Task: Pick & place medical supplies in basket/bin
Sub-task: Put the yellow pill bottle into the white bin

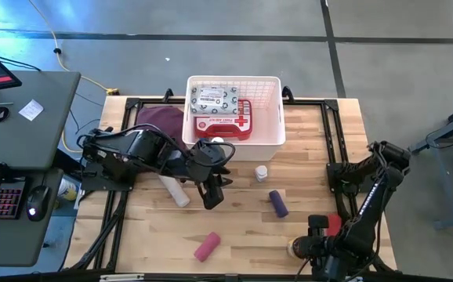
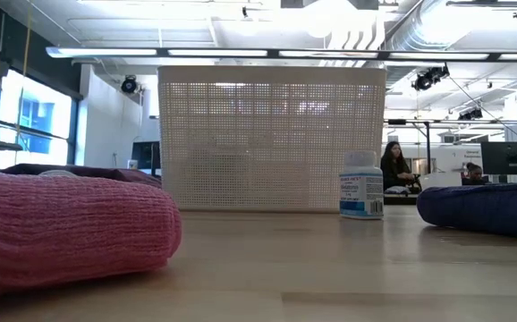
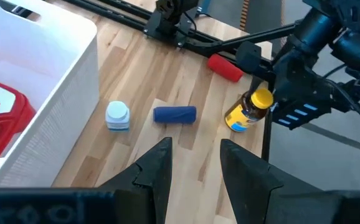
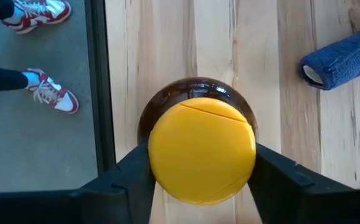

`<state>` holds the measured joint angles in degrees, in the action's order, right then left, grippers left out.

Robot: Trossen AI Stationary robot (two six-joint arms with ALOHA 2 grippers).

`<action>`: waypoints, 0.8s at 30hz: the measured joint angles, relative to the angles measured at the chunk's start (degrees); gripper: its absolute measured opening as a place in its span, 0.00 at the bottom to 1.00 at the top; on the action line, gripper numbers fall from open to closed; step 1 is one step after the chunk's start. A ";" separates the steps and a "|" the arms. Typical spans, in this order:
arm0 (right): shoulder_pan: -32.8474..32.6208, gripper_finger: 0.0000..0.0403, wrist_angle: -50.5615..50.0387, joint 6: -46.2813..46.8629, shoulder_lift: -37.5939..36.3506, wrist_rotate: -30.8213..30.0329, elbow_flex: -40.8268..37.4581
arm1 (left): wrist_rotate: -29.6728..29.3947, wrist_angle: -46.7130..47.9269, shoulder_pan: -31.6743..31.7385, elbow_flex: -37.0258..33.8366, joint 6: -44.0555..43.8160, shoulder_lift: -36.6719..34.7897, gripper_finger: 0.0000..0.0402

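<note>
My right claw (image 4: 198,180) is at the near right corner of the table (image 1: 242,223), with a finger on each side of the amber jar (image 4: 198,146). Both fingers sit against the jar's yellow lid. I judge the grip is forming; the jar shows no sign of being lifted off the wood. I take it from above because it stands upright and the lid offers two parallel faces for the fingers.

My left claw (image 3: 192,158) hangs over the middle of the table, just in front of the basket (image 1: 269,129). Its fingers stand apart with nothing between them. It waits there, clear of my right arm's path.

The basket sits at the far edge, centred. It already holds the red first-aid case (image 1: 225,125) and the wipes packet (image 1: 215,98).

Loose supplies on the table:
- small white bottle (image 1: 262,172), near the basket's front wall
- blue roll (image 1: 278,203), mid-table
- pink roll (image 1: 207,246), near front edge
- red roll (image 3: 225,67), just beside the jar
- beige roll (image 1: 173,190), partly under my left arm
</note>
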<state>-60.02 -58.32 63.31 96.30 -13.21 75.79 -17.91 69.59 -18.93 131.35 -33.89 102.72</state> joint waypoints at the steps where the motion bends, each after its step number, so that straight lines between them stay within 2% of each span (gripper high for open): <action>1: 0.01 0.49 -0.01 -0.22 -0.03 0.51 0.00 | 0.00 0.03 -0.03 0.00 0.00 0.00 0.42; 9: 0.46 0.49 -1.30 0.26 -1.16 0.66 -0.17 | 0.68 0.02 0.93 0.00 -0.20 0.00 0.42; 14: 2.09 0.49 -3.70 -1.00 -5.05 0.30 -0.27 | 0.81 0.71 0.98 0.00 -1.28 0.00 0.42; 19: 5.90 0.49 -4.77 -1.83 -11.37 -3.68 -0.26 | 0.86 2.70 0.98 0.00 -1.10 -0.27 0.42; 24: 13.05 0.49 -1.52 -5.34 -17.67 -6.31 -0.24 | 0.85 6.17 0.98 0.00 -1.18 -2.67 0.42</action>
<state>-46.97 -59.84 57.96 78.63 -19.52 75.55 -17.06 75.76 -17.96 131.35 -35.07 100.04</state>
